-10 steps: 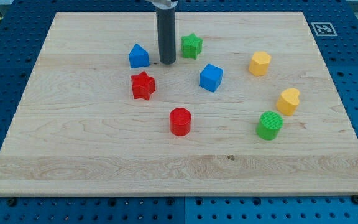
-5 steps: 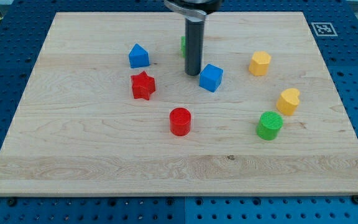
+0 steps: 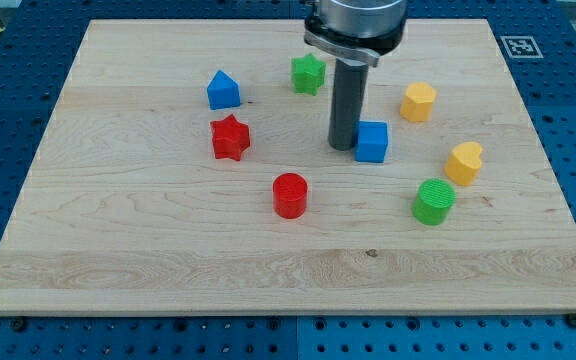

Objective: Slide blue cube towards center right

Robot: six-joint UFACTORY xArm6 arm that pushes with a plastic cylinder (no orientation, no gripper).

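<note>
My tip [image 3: 344, 148], the lower end of a straight dark rod with no hand to clench or release, rests on the pale wooden counter [image 3: 168, 260] touching the blue plastic cube [image 3: 372, 141], which sits just to the view's right of it. Toward the view's top and left of the tip stands a green star block [image 3: 308, 73]. A red cylinder [image 3: 290, 195] lies toward the view's bottom left. To the right, beyond the cube, sit a yellow hexagonal block [image 3: 418, 102], a yellow rounded block [image 3: 463, 163] and a green ridged cylinder [image 3: 434, 201].
</note>
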